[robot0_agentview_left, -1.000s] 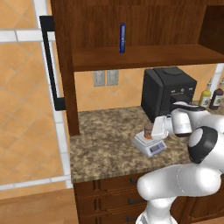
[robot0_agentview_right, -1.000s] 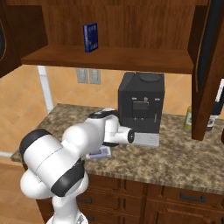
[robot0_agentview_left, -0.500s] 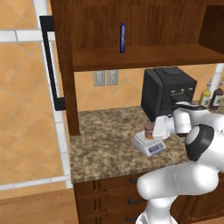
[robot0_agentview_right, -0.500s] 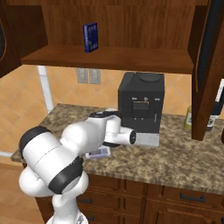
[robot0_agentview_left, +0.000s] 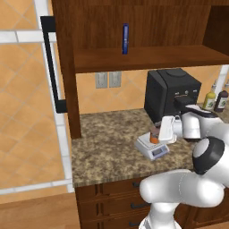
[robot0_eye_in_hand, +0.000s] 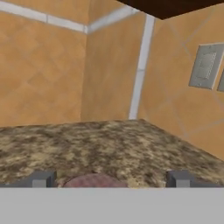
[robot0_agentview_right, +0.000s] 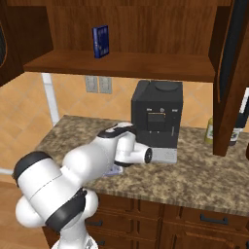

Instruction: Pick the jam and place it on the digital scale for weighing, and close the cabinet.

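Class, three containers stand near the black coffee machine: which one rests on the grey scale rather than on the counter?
The small orange-brown jam jar, on the light grey digital scale; the two bottles stand on the granite counter.

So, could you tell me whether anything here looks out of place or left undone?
The cabinet door stands wide open, swung out from the shelf holding a blue box. Otherwise things look orderly: the jam sits upright on the digital scale, between the fingers of the gripper.
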Robot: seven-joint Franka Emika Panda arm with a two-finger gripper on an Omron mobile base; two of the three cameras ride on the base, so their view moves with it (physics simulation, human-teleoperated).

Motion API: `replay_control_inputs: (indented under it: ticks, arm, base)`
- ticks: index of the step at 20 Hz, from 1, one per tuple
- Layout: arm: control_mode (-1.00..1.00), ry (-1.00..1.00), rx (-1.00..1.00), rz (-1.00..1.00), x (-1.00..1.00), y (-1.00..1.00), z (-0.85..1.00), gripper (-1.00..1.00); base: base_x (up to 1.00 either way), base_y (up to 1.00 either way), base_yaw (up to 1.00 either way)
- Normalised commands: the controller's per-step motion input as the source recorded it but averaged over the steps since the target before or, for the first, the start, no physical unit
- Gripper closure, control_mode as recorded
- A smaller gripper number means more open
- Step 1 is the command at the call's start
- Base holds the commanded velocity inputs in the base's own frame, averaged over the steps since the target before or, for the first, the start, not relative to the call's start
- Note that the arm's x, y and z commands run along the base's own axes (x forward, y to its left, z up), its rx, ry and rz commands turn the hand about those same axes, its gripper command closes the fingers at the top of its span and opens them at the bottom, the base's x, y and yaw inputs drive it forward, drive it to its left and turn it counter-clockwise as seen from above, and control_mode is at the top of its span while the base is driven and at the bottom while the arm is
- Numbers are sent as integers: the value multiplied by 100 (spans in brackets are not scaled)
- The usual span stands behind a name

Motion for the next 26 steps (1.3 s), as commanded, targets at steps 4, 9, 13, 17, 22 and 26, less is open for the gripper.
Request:
replay_control_inputs:
  ticks: [4, 9, 13, 17, 22, 26]
  arm:
    - [-100, -15, 0, 0, 0, 0, 1, -100]
    - [-100, -20, 0, 0, -18, 0, 34, -100]
    - [-100, -26, 0, 0, -51, 0, 84, -100]
    - [-100, -57, 0, 3, -58, -44, 94, -100]
    - [-100, -62, 0, 2, -54, -64, 59, -100]
    - [-100, -47, 3, 0, -33, -61, 83, -100]
  base:
    - [0, 0, 0]
    - [0, 0, 0]
    - [0, 0, 0]
    - [0, 0, 0]
    - [0, 0, 0]
    - [0, 0, 0]
